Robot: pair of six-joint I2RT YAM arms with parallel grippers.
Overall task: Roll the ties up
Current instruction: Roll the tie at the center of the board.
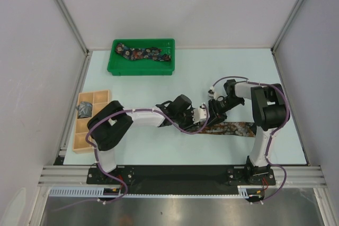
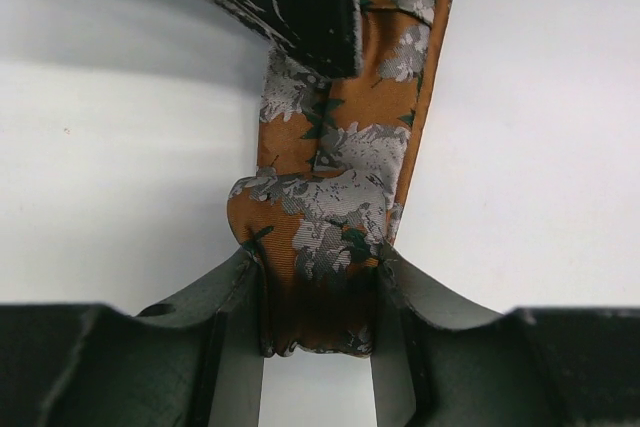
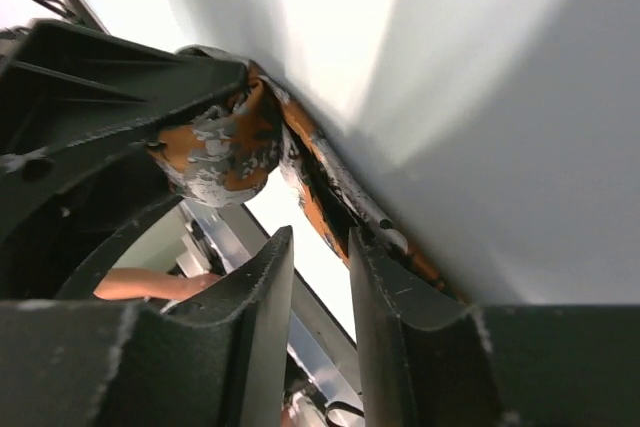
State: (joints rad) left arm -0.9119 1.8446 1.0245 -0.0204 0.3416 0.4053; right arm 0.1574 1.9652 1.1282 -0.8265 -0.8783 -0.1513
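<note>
The rust-brown tie (image 1: 233,129) lies stretched across the table in front of the right arm's base. Its rolled end (image 2: 318,232) sits between the fingers of my left gripper (image 2: 320,317), which is shut on it. The rest of the tie (image 2: 400,57) trails away over the table. My right gripper (image 3: 320,247) stands just past that roll (image 3: 222,147), open by a narrow gap with nothing between its fingers. The tie's strip (image 3: 330,197) runs beside its right finger. A dark navy floral tie (image 1: 145,54) lies in the green tray. A grey-blue rolled tie (image 1: 85,109) sits in the wooden box.
The green tray (image 1: 114,67) stands at the back of the table, left of centre. The tan compartment box (image 1: 80,140) lies along the left edge. Both grippers (image 1: 207,112) crowd together mid-table. White walls and metal posts enclose the table.
</note>
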